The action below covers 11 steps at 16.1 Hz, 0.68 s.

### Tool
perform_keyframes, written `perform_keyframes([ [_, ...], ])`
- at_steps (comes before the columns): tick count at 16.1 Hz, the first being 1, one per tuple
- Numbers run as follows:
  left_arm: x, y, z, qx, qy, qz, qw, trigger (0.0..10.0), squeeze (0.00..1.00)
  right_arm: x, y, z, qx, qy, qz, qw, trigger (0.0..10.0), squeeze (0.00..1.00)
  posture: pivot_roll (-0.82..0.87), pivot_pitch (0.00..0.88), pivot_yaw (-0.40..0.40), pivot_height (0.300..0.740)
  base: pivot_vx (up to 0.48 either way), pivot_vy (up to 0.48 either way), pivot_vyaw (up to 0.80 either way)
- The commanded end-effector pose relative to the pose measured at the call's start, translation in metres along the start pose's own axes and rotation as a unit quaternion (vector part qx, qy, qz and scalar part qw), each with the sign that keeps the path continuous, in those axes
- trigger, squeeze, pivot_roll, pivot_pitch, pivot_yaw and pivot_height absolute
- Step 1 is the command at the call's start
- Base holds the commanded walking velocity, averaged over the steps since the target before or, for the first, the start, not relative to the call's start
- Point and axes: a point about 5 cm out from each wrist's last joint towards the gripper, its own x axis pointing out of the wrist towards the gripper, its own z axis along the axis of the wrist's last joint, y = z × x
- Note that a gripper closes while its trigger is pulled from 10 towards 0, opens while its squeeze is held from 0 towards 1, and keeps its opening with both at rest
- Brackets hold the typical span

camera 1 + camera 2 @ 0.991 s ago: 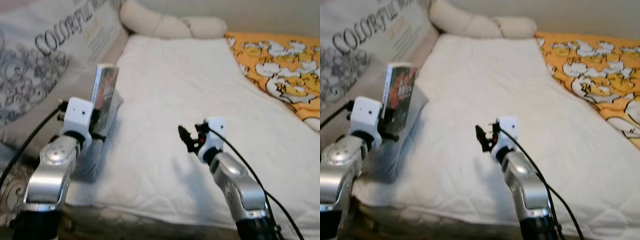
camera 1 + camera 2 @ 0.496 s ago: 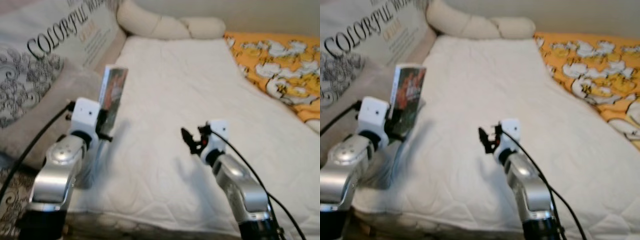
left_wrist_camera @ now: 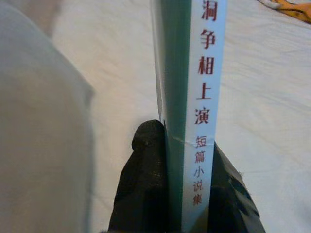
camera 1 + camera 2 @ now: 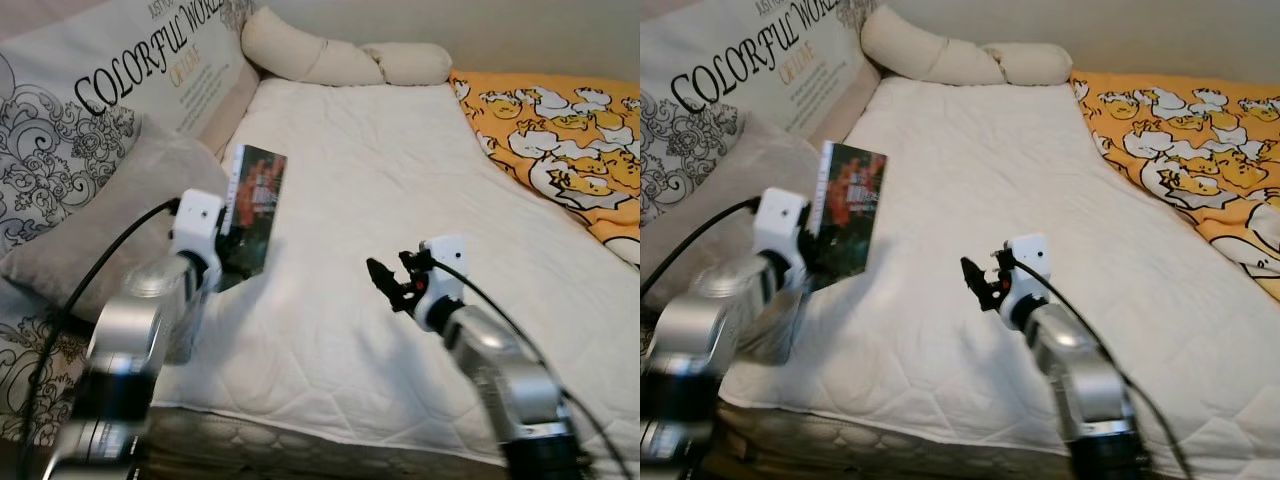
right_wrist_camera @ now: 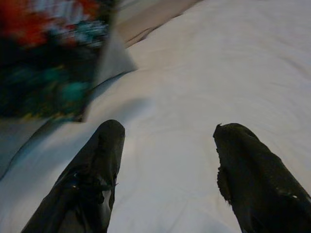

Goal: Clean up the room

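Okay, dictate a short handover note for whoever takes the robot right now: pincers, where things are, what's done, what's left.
Left pincer: shut on the thin dark-covered book with a green and white spine, held upright above the white quilted mattress, beside the grey pillow.
Right pincer: open, empty, over the mattress.
Done: book picked up.
Left: put the book away somewhere.

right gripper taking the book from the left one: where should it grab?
Probably the free upper half of the book, closing across its thin cover from the bed side. The left gripper clamps the lower spine, book upright; the right gripper is open over the mattress.
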Motion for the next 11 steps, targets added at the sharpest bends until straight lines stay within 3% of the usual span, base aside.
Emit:
perform_keyframes([
  [1, 0.004, -0.002, 0.01, -0.015, -0.011, -0.025, 1.0, 10.0, 0.0, 0.0, 0.007, 0.009, -0.015, -0.003, 0.043, 0.999, 10.0, 0.0, -0.08, 0.0, 0.005, 0.74, 0.0, 0.0, 0.0],
  [2, 0.014, -0.002, 0.013, -0.086, 0.008, -0.07, 0.994, 10.0, 0.0, -0.011, 0.009, 0.012, -0.021, 0.015, 0.1, 0.995, 10.0, 0.0, -0.09, 0.0, 0.016, 0.74, 0.0, 0.0, 0.0],
  [4, 0.023, -0.002, 0.019, -0.162, 0.014, -0.11, 0.981, 10.0, 0.0, -0.021, 0.008, 0.019, -0.005, 0.02, 0.135, 0.991, 10.0, 0.0, -0.12, 0.0, 0.028, 0.74, 0.0, 0.0, 0.0],
  [7, 0.04, -0.005, 0.014, -0.205, 0.045, -0.156, 0.965, 10.0, 0.0, -0.044, 0.008, 0.023, -0.019, 0.062, 0.192, 0.979, 10.0, 0.0, -0.17, 0.0, 0.027, 0.74, 0.0, 0.0, 0.0],
  [10, 0.051, -0.019, -0.004, -0.25, 0.081, -0.193, 0.945, 10.0, 0.0, -0.068, 0.013, 0.024, -0.007, 0.103, 0.216, 0.971, 10.0, 0.0, -0.26, 0.011, 0.039, 0.74, 0.0, 0.0, 0.0],
  [11, 0.052, -0.023, -0.009, -0.248, 0.092, -0.199, 0.944, 10.0, 0.0, -0.074, 0.015, 0.024, -0.001, 0.113, 0.222, 0.968, 10.0, 0.0, -0.28, 0.026, 0.046, 0.74, 0.0, 0.0, 0.0],
])
